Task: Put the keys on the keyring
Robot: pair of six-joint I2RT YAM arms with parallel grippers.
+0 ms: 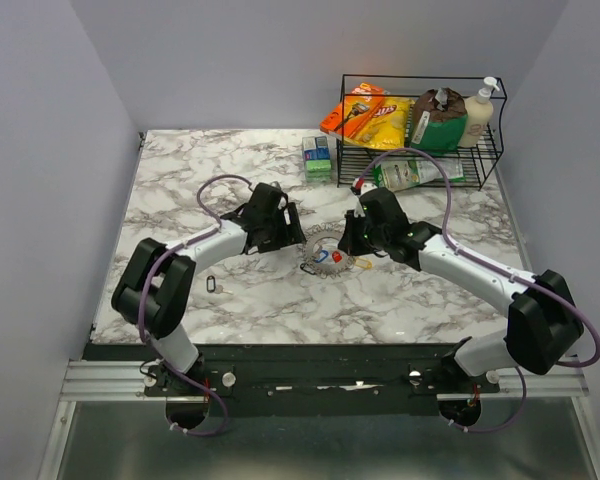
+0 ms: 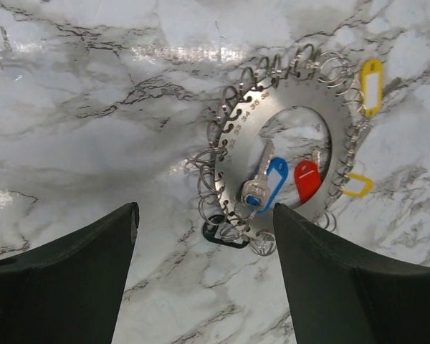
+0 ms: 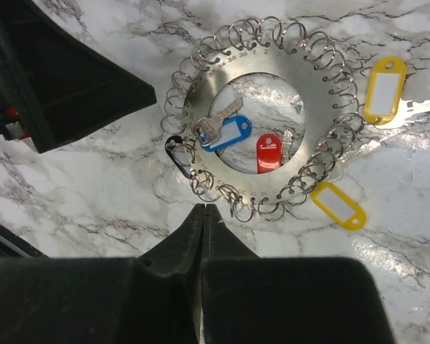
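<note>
Lying flat on the marble surface (image 1: 180,180) between the two arms, the keyring (image 3: 319,115), a metal disc edged with small split rings, is shown. A blue-tagged key (image 3: 226,132) and a red-tagged key (image 3: 269,152) are seen in its central opening, seemingly attached; yellow-tagged keys (image 3: 385,89) are found at its rim. The left hand (image 2: 204,211) is spread and empty; the right hand (image 3: 203,211) is pressed together, empty. Most threading is judged done.

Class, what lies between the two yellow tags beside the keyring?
A silver key lies on the marble table between the upper yellow tag and the lower yellow tag; the right wrist view shows it.
</note>
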